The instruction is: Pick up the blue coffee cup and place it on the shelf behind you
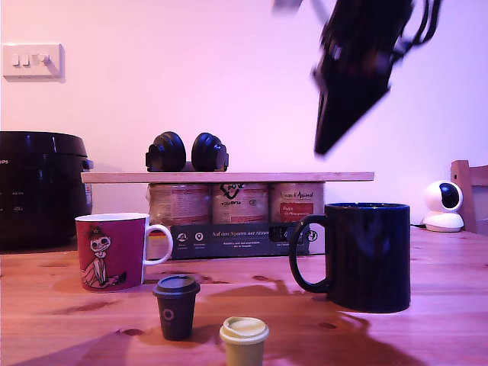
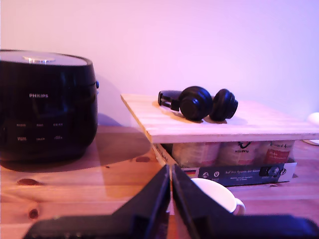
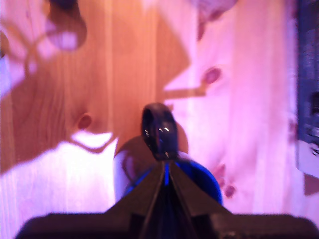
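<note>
Above the blue coffee cup (image 1: pixel 371 255), my second gripper (image 3: pixel 166 169) hangs pointing downward, its jaws pressed together over the cup.

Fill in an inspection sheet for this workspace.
Surface: wooden table, no spills seen.
Job's things: blue coffee cup upright on the table, at the exterior view's right; shelf resting on jars and a box, headphones on it.
Clutter: red mug, dark lidded cup, yellow lidded cup, black cooker.
Hands: my first hand shut, empty, facing the shelf; my second hand shut, above the cup's handle, not touching.
Cables: dark loops by the arm, blurred.
Surroundings: wall switch, white camera.
</note>
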You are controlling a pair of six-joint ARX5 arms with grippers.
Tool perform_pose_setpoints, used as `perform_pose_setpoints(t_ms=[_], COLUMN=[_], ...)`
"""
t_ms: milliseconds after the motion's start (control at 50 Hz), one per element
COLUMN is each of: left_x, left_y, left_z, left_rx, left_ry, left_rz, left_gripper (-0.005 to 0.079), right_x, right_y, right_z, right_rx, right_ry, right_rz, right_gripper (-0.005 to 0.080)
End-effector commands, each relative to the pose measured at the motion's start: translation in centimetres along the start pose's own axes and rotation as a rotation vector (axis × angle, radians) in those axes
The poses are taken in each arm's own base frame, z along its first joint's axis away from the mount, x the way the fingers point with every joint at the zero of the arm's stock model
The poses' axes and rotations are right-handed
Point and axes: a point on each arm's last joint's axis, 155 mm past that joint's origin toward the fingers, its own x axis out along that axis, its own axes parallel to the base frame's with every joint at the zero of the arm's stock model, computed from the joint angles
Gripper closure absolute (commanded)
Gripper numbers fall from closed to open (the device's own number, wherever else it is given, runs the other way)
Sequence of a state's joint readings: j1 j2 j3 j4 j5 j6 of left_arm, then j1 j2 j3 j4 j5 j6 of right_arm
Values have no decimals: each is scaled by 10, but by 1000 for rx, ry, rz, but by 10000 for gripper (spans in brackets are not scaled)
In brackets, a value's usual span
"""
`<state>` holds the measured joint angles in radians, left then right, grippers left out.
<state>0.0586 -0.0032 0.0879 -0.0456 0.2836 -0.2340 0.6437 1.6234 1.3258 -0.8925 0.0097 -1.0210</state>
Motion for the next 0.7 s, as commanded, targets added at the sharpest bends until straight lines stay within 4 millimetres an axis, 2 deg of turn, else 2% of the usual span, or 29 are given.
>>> perform_pose_setpoints(t_ms=[0, 40, 80, 200, 360, 500, 680], left_x=[-1, -1, -1, -1, -1, -1, -1], left_y=[-2, -2, -2, -2, -2, -2, -2], left_z=[3, 3, 3, 3, 3, 3, 3], left_rx=[-1, -1, -1, -1, -1, -1, -1], left_ry=[-14, -14, -14, -14, -14, -14, -14], left_rz=[-9, -9, -8, -8, -8, -8, -8], left_gripper=[763, 763, 763, 763, 763, 763, 763], right_x=[-1, -2, -2, -2, 3, 7, 23], right_y=[-2, -5, -10, -15, -4, -3, 2], right_z=[11, 14, 18, 18, 12, 10, 8], right_rx=[-20, -18, -21, -29, -30, -28, -45], right_ry=[-22, -30, -42, -30, -1, 2, 23], right_rz=[-21, -35, -58, -88, -40, -23, 13], right_gripper=[416, 358, 342, 341, 347, 347, 347])
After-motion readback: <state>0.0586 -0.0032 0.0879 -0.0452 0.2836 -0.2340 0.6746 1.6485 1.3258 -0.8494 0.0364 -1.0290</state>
